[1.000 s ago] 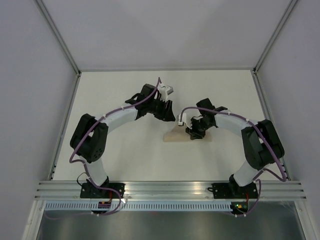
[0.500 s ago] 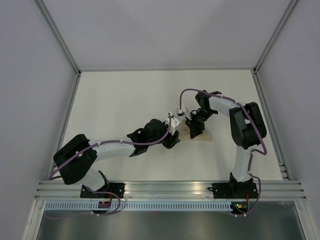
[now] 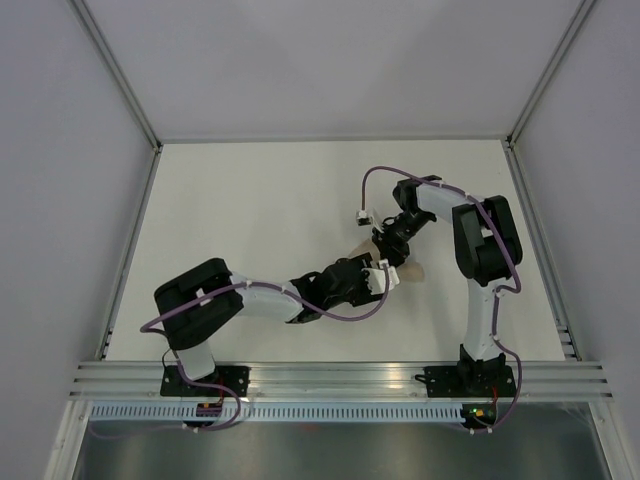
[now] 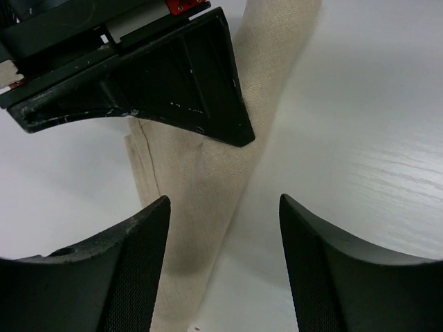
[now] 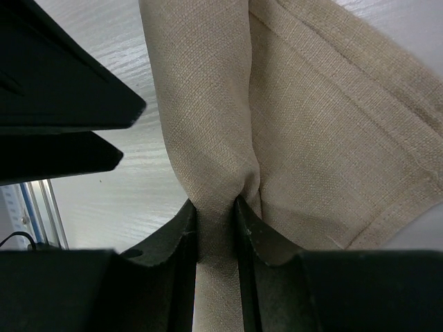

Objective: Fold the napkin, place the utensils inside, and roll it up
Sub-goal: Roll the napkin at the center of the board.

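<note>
The tan napkin (image 3: 413,272) lies folded mid-table, mostly hidden under both grippers. My right gripper (image 3: 392,252) is shut on a bunched fold of the napkin (image 5: 311,124); in the right wrist view its jaws (image 5: 217,207) pinch the cloth tightly. My left gripper (image 3: 385,275) is open and low over the table, right beside the right one. In the left wrist view its fingertips (image 4: 225,277) straddle the napkin's long edge (image 4: 201,180), with a right gripper finger (image 4: 173,83) just beyond. No utensils show in any view.
White tabletop (image 3: 250,200) with grey enclosure walls on three sides and an aluminium rail (image 3: 330,378) at the near edge. The left arm's forearm (image 3: 270,298) stretches low across the near middle. The left gripper's fingers (image 5: 62,104) crowd the left of the right wrist view.
My left arm swung from the far middle down and right to the napkin. My right arm straightened and its gripper shifted slightly back, holding the cloth.
</note>
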Controlling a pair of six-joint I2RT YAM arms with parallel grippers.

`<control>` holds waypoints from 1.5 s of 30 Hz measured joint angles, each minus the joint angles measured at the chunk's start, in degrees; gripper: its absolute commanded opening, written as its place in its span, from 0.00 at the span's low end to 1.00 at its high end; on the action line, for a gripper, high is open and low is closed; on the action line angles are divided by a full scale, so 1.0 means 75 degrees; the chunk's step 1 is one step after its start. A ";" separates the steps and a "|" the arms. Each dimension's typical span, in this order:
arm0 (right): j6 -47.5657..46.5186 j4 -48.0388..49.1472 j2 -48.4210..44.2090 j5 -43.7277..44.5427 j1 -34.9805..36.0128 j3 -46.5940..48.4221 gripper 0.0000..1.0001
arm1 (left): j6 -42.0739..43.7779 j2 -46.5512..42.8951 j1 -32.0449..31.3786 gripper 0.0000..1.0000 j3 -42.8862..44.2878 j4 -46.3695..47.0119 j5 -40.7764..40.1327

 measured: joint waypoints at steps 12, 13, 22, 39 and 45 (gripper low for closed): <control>0.0003 -0.0236 0.0210 -0.0108 -0.0064 0.0204 0.28 | 0.0953 0.1116 0.0000 0.66 0.0682 0.0128 -0.0274; 0.0006 -0.0259 0.0230 -0.0128 -0.0073 0.0221 0.28 | 0.0965 0.1172 0.0000 0.64 0.0717 0.0099 -0.0274; 0.0006 -0.0326 0.0286 -0.0157 -0.0093 0.0277 0.28 | 0.1043 0.1556 0.0026 0.46 0.1306 -0.0554 -0.0388; 0.0221 -0.0420 0.0090 -0.0219 -0.0134 0.0210 0.62 | 0.0962 0.1562 0.0507 0.12 0.1929 -0.1763 0.0924; 0.0597 0.0251 -0.0274 0.0090 -0.0487 0.0082 0.65 | 0.0787 0.1562 0.0766 0.12 0.2127 -0.2113 0.1647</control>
